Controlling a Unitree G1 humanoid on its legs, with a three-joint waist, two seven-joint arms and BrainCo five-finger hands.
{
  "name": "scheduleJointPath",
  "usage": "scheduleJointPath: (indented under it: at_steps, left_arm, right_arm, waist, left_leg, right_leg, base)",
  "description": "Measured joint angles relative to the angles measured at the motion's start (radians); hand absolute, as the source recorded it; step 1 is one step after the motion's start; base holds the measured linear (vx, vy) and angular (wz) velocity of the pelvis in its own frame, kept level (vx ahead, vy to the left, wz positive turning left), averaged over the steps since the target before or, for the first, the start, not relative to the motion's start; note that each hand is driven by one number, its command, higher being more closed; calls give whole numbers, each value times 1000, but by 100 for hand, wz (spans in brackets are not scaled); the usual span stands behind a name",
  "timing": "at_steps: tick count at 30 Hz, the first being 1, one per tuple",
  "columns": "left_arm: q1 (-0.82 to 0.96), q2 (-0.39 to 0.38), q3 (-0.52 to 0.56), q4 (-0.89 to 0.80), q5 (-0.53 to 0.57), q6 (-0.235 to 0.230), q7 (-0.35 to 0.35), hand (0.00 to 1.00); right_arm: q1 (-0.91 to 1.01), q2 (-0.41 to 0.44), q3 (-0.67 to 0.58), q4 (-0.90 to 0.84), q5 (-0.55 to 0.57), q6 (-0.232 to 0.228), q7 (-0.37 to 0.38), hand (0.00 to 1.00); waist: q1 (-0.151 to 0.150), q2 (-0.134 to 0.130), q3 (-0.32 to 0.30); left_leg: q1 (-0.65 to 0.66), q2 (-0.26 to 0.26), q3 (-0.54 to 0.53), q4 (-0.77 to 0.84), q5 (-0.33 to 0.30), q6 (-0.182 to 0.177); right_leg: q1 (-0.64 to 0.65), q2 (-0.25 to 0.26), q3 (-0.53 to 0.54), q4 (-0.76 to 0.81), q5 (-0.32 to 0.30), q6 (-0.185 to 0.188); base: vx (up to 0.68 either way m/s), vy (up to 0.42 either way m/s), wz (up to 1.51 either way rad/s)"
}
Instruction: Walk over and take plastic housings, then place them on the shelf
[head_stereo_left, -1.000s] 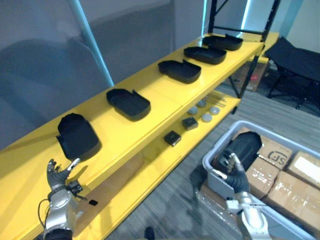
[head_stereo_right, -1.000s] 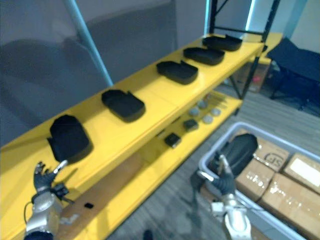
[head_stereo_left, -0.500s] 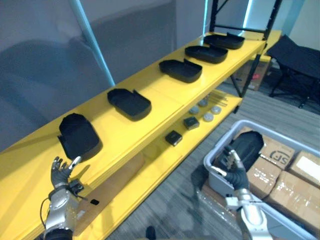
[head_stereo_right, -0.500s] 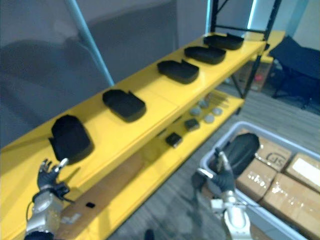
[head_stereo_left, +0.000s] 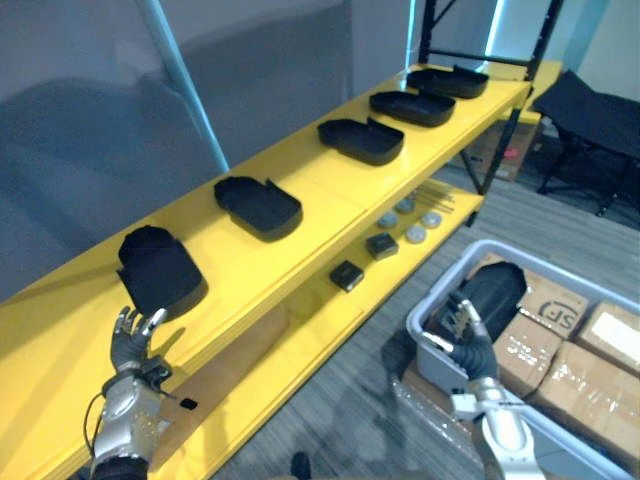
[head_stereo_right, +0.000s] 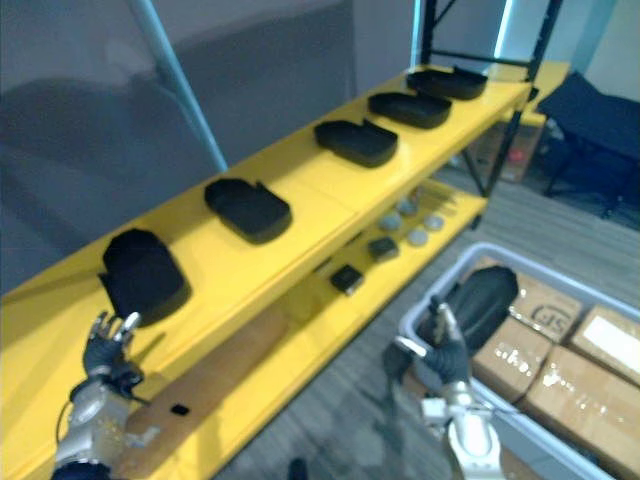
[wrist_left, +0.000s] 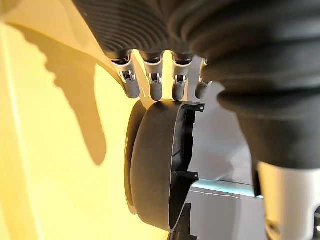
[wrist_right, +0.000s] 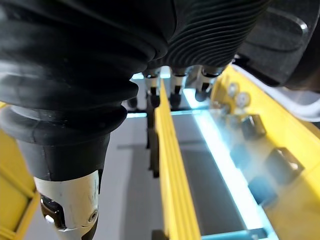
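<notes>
Several black plastic housings lie in a row on the yellow top shelf; the nearest housing is at the left end, others run toward the far end. My left hand is open with fingers spread, just in front of the nearest housing, its fingertips close to the rim. Another black housing lies in the grey bin. My right hand is open at the bin's near rim, beside that housing.
The lower shelf holds small dark boxes and grey round parts. Taped cardboard boxes sit in the bin. A black shelf post and a dark folding frame stand at the far right.
My left hand has risen toward the front edge of the nearest housing. The right hand stays by the bin rim.
</notes>
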Motion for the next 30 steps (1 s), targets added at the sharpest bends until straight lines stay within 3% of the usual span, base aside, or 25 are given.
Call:
scheduleJointPath:
  at_steps: [30]
  left_arm:
    - [-42, 2, -40, 5, -30, 1, -26, 0]
  right_arm:
    - [-2, 0, 3, 8, 0, 0, -5, 0]
  waist:
    - [1, -9, 1]
  left_leg:
    - [1, 1, 1, 0, 3, 4]
  right_leg:
    - [1, 0, 1, -3, 3, 2]
  base:
    - [0, 0, 0]
